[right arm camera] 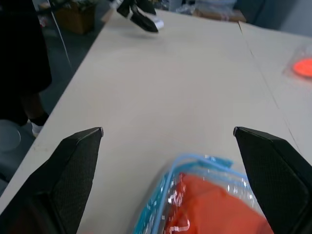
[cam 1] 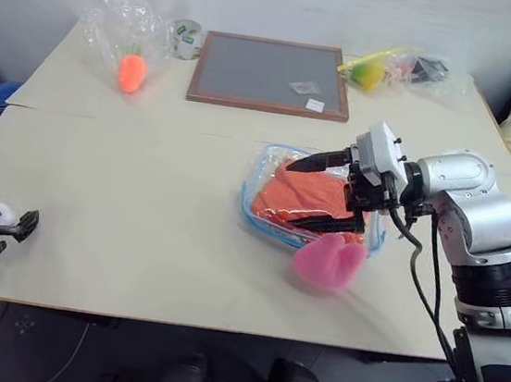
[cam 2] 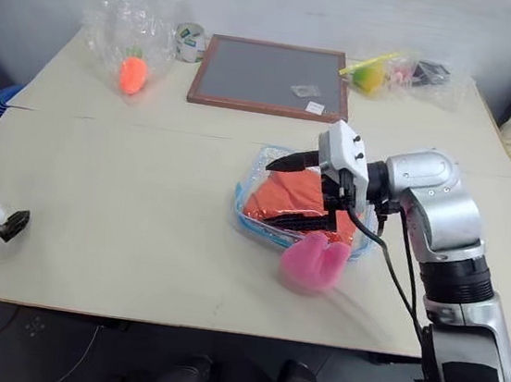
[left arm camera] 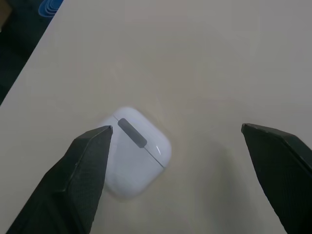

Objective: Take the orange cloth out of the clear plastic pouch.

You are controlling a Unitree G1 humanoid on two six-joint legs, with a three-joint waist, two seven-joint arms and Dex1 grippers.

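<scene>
- Orange cloth point(cam 1: 303, 195), rumpled and bright, lying inside the clear plastic pouch point(cam 1: 255, 211) with its light blue trim, right of centre on the beige table point(cam 1: 143, 196).
- Right gripper point(cam 1: 314, 192) reaching in from the right, pointing across toward the left, over the pouch.
- Black fingers spread wide: one above the cloth's far edge, the other low across its near side. Nothing pinched between them; cannot tell whether the lower finger touches the plastic.
- From the right wrist view, pouch's blue-trimmed corner and cloth sitting between the two parted fingers.
- Pink plush toy point(cam 1: 328, 260) just beside the pouch's near corner, touching or overlapping its edge.
- Left gripper point(cam 1: 26, 222) far off at the table's left near corner, well apart from the pouch.
- Its jaws standing wide too, holding nothing.
- Small white case point(left arm camera: 133, 152) with rounded corners resting on the table, seen from the left wrist view between those fingers.
- At the far edge: dark framed board point(cam 1: 270, 74), small orange carrot toy point(cam 1: 131, 72) in a crinkled bag, and another clear bag point(cam 1: 396, 70) with a yellow-green item inside.
</scene>
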